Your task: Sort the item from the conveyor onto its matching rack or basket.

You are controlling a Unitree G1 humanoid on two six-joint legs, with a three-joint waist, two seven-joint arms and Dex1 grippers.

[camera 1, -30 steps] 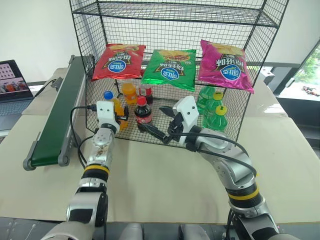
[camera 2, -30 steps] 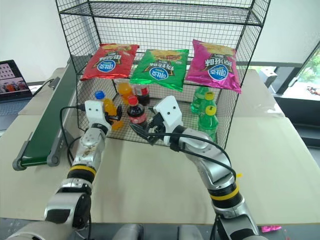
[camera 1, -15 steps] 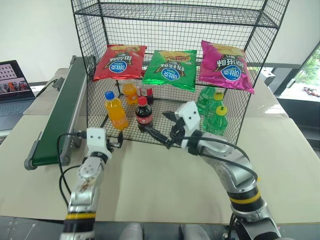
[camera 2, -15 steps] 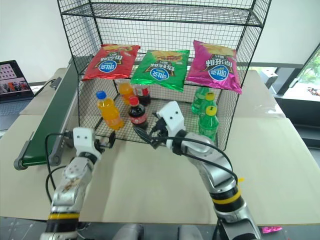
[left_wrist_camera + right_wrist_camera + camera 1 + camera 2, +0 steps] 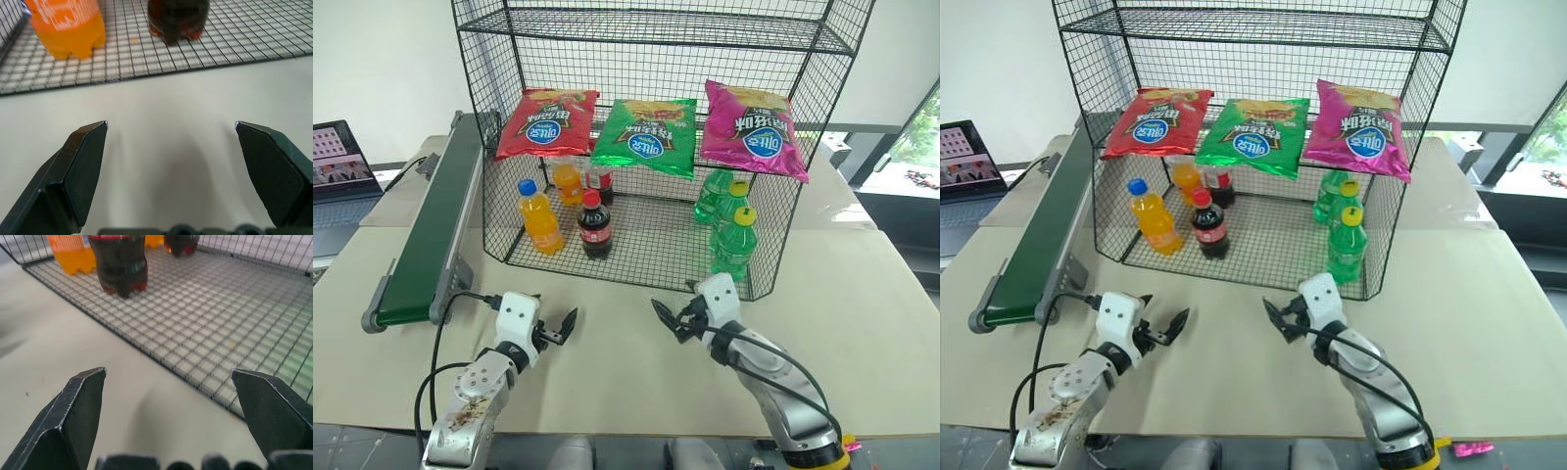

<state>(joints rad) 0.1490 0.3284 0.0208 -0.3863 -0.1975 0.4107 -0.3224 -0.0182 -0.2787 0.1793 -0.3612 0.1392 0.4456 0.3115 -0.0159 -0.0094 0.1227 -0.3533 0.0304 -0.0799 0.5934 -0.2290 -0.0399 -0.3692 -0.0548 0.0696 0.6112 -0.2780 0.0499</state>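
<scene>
Bottle stood upright on the rack's bottom tier, near its left front corner, beside the cola. Conveyor along the tabletop's left edge carried nothing. Both claws, left and right, hung empty with jaws spread wide, low over the tabletop before the rack. Placing looked done; next would be waiting for another item.
</scene>
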